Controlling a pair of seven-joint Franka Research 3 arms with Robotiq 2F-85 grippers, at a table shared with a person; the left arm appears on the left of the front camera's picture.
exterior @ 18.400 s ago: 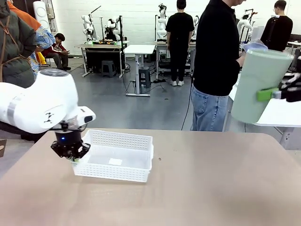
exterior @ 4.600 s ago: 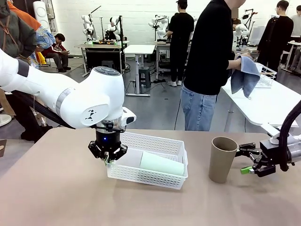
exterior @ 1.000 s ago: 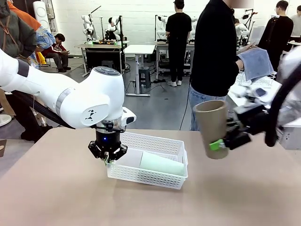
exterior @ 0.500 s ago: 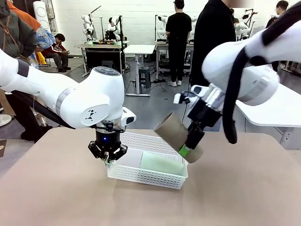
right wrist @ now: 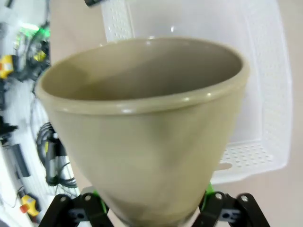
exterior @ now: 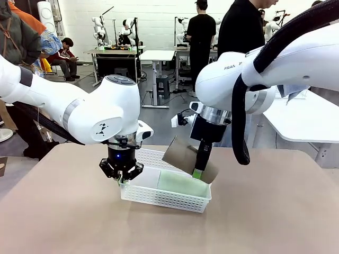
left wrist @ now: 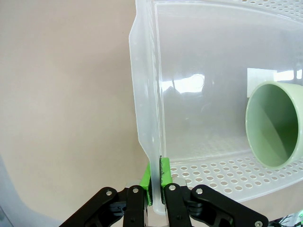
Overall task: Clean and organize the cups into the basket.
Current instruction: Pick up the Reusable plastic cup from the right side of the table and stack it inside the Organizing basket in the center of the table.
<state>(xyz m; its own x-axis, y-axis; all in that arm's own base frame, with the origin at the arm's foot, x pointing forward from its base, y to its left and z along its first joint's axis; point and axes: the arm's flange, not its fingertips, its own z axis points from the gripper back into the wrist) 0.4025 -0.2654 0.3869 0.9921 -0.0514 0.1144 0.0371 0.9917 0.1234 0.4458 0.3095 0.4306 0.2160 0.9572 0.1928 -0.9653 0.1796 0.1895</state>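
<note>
The white basket [exterior: 159, 198] stands on the table with the pale mint green cup [exterior: 183, 183] lying on its side inside. My left gripper [exterior: 122, 177] is shut on the basket's left wall. In the left wrist view the gripper [left wrist: 156, 174] pinches that wall [left wrist: 147, 94], and the mint cup's mouth [left wrist: 274, 125] faces it. My right gripper [exterior: 198, 172] is shut on the tan-brown cup [exterior: 185, 155], which hangs tilted just over the basket's far right part. In the right wrist view the tan cup [right wrist: 147, 132] sits between the jaws of the gripper [right wrist: 151, 208], above the basket [right wrist: 265, 94].
The tan table [exterior: 265, 217] has free room in front and to the right of the basket. A person in black [exterior: 241, 32] stands beyond the far edge. A white table [exterior: 312, 116] is at the right.
My right arm has carried the tan cup left and down, from the table's right side to just over the basket, tipping it towards its side. The left gripper and basket have moved to the right.
</note>
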